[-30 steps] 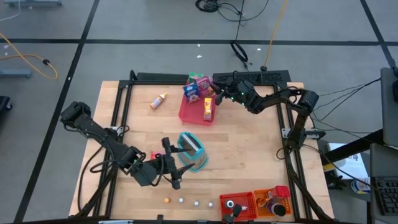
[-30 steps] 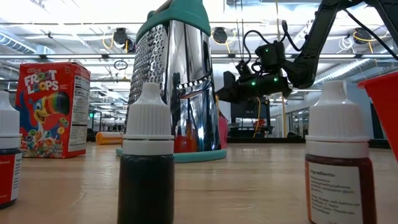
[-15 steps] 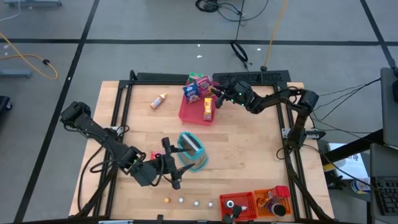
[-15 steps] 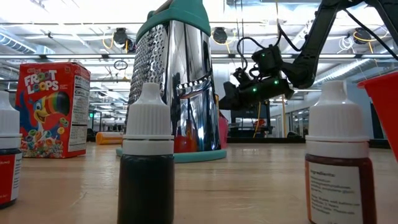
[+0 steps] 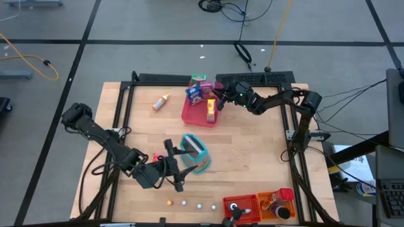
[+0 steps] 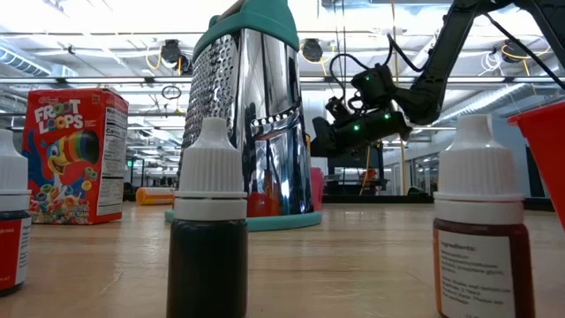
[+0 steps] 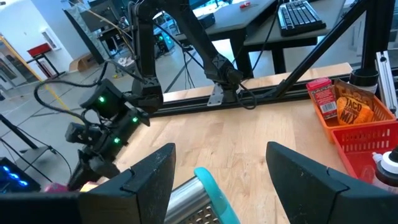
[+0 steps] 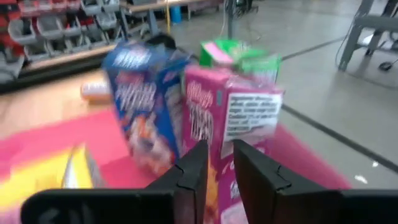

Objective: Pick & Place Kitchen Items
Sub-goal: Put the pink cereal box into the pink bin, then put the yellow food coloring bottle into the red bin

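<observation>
Right wrist view puts the pink box (image 8: pixel 239 118) straight ahead of the right gripper (image 8: pixel 216 168), standing upright on the pink tray (image 8: pixel 56 140). A blue box (image 8: pixel 140 102) stands touching its side and a green packet (image 8: pixel 239 55) sits just behind the two. A yellow packet (image 8: pixel 68 171) lies on the tray nearer the camera and off to one side. The two dark fingers (image 8: pixel 186 177) stand only a narrow gap apart with nothing between them, their tips just short of the pink box's face; I cannot tell whether they touch it.

From above, the boxes crowd the far end of the tray, with the right gripper (image 5: pixel 221 96) reaching in from the right. A small orange-capped bottle (image 5: pixel 161 102) lies on the table (image 5: pixel 252 151) well to the tray's left.

The left gripper (image 5: pixel 180 165) hovers near the front of the table, its fingers spread wide either side of a metal grater with a teal rim (image 5: pixel 194 151); whether they press on it I cannot tell. Small dropper bottles line up by the front edge beside the red and orange bins (image 5: pixel 265 205).
</observation>
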`<state>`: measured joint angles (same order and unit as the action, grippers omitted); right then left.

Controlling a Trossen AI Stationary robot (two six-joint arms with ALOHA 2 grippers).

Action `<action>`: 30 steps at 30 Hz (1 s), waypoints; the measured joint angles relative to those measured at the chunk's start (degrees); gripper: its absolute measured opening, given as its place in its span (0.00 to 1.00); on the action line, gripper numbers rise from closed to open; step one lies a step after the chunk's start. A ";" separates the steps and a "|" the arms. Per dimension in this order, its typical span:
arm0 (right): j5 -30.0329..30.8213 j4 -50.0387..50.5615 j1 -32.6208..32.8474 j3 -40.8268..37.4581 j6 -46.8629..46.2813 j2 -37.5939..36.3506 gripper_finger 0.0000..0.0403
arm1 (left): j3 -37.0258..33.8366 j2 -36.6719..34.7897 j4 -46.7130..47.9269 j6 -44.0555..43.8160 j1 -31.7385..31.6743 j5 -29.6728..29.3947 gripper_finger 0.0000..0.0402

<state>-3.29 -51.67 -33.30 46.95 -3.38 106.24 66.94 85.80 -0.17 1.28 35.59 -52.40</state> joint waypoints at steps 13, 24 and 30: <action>0.26 2.88 0.15 1.28 1.82 -1.52 0.15 | 0.02 0.00 0.01 -0.23 0.00 -0.11 0.63; 0.28 9.96 0.15 -0.56 4.71 -9.84 0.17 | 0.02 0.02 -3.54 2.10 0.12 -8.13 0.63; 0.24 10.45 0.49 -3.17 4.06 -15.93 0.17 | 0.02 -1.26 -5.18 6.16 0.00 -23.39 0.63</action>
<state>-3.05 -41.21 -32.81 43.78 0.68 90.30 66.96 84.54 -5.35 7.44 35.59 -75.80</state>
